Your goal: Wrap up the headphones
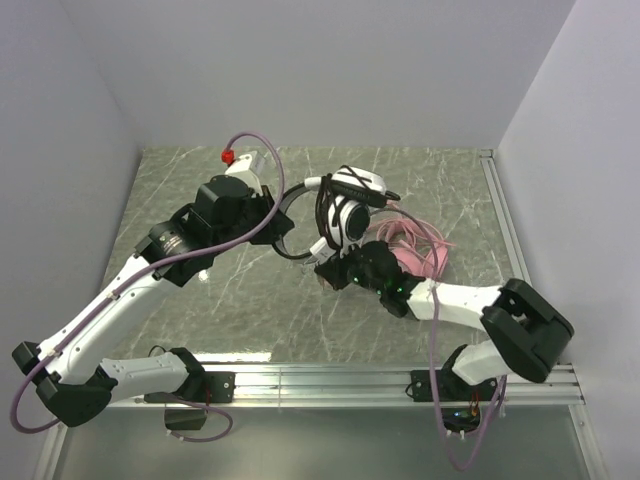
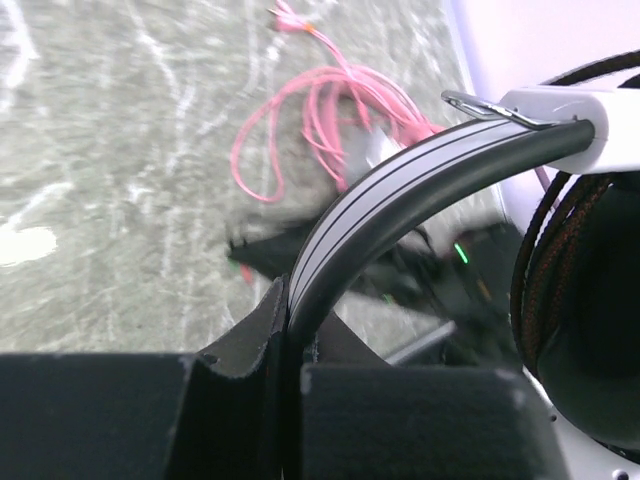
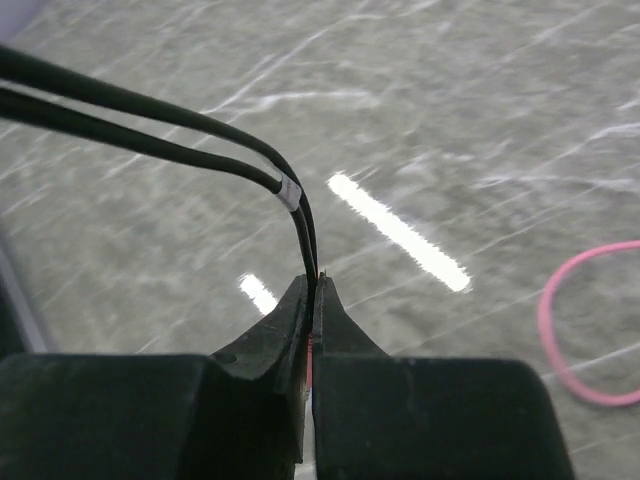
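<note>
Under half done, I judge: my left gripper (image 2: 292,300) clamps the striped headband (image 2: 420,190) of the black-and-white over-ear headset (image 1: 350,213), my right gripper (image 3: 315,290) pinches its partly wound thin black cable (image 3: 150,125); tangled pink cable (image 2: 320,110) lies unwrapped.

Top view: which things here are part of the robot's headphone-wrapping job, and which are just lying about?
Part of the job:
- black-and-white headphones, band clamped in the left gripper
- black cable, pinched in the right gripper
- pink cable, heaped loose, not held

Just there:
- marbled table
- metal rail at the near edge
</note>
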You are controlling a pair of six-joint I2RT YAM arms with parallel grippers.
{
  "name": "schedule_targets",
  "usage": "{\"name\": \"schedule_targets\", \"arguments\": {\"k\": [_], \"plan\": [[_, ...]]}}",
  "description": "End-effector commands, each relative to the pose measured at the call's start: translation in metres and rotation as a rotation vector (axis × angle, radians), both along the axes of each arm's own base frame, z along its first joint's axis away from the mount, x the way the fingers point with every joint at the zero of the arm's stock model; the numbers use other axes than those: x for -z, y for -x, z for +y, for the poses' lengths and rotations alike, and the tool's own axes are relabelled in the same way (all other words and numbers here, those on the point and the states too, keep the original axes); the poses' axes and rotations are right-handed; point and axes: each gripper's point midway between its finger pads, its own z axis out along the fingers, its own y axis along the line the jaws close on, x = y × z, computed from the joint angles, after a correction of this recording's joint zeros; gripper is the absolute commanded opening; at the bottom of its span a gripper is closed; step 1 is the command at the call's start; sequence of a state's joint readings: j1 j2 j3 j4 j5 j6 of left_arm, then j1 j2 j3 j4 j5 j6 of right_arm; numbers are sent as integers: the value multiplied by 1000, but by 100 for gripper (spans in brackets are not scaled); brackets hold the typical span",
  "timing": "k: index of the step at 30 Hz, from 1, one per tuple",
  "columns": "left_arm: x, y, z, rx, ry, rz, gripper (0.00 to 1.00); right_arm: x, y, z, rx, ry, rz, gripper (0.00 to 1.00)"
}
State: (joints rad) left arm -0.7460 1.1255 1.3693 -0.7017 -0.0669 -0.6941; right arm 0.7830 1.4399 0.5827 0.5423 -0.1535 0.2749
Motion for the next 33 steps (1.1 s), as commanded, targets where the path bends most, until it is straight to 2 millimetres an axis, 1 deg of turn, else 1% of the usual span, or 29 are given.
{"name": "schedule_targets", "arguments": {"k": [1, 2, 3, 4, 5, 6, 7, 8, 9, 10, 11, 14, 15, 16, 17, 19, 20, 21, 22, 23, 24, 25, 26, 27, 28, 29, 30, 31, 33], "plan": [[-53, -22, 10, -163, 145, -105, 0, -28, 26, 9, -50, -89, -28, 0], [-48, -27, 13, -197, 134, -93, 0, -21, 37, 6, -60, -83, -13, 0], [-46, -33, 19, -244, 130, -92, 0, -29, 44, 4, -64, -113, -12, 0], [-42, -37, 21, -265, 125, -87, 0, -29, 52, 3, -69, -121, -3, 0], [-38, -44, 26, -299, 119, -80, 0, -23, 59, -2, -72, -116, 14, 0], [-37, -49, 30, -329, 126, -79, 0, -29, 67, -4, -83, -132, 18, 0], [-33, -55, 37, -365, 122, -71, 0, -30, 74, -4, -98, -139, 21, 0], [-28, -61, 39, -389, 119, -60, 0, -26, 81, -6, -102, -143, 41, 0], [-25, -65, 43, -421, 129, -43, 0, -30, 88, -7, -114, -152, 48, 0], [-22, -69, 46, -440, 136, -31, 0, -29, 92, -8, -120, -147, 63, 0], [-16, -78, 53, -481, 145, -8, 0, -31, 97, -5, -134, -147, 83, 0], [-6, -93, 68, -579, 130, 4, 0, -21, 109, -8, -145, -96, 125, 0], [-4, -96, 74, -603, 111, -5, 0, -26, 114, -8, -152, -102, 122, 0], [-1, -100, 83, -653, 83, -24, 0, -21, 118, -12, -151, -78, 140, 0], [4, -104, 88, -680, 56, -26, 0, -24, 120, -13, -149, -81, 144, 0], [14, -108, 101, -738, -9, -39, 0, -24, 123, -23, -128, -54, 157, 0], [18, -109, 104, -748, -39, -43, 0, -32, 121, -24, -119, -53, 149, 0], [22, -110, 109, -764, -67, -45, 0, -28, 122, -34, -94, -7, 168, 0], [25, -110, 112, -775, -90, -46, 0, -31, 123, -36, -92, 8, 170, 0], [30, -111, 119, -804, -136, -50, 0, -46, 122, -36, -95, -1, 153, 0], [32, -111, 123, -816, -157, -54, 0, -42, 126, -42, -94, 42, 181, 0], [38, -112, 127, -829, -188, -51, 0, -57, 127, -39, -109, 30, 174, 0], [40, -112, 131, -841, -214, -58, 0, -62, 129, -39, -117, 34, 184, 0], [41, -112, 136, -866, -237, -68, 0, -63, 130, -39, -121, 45, 199, 0], [47, -112, 139, -871, -261, -68, 0, -63, 136, -40, -136, 66, 228, 0], [48, -113, 139, -867, -272, -75, 0, -75, 139, -34, -167, 46, 241, 0], [51, -114, 140, -870, -276, -80, 0, -79, 143, -31, -191, 40, 253, 0], [61, -113, 140, -866, -294, -75, 0, -83, 146, -29, -206, 32, 266, 0], [71, -112, 143, -877, -308, -97, 0, -100, 148, -21, -235, -15, 274, 0]]}}
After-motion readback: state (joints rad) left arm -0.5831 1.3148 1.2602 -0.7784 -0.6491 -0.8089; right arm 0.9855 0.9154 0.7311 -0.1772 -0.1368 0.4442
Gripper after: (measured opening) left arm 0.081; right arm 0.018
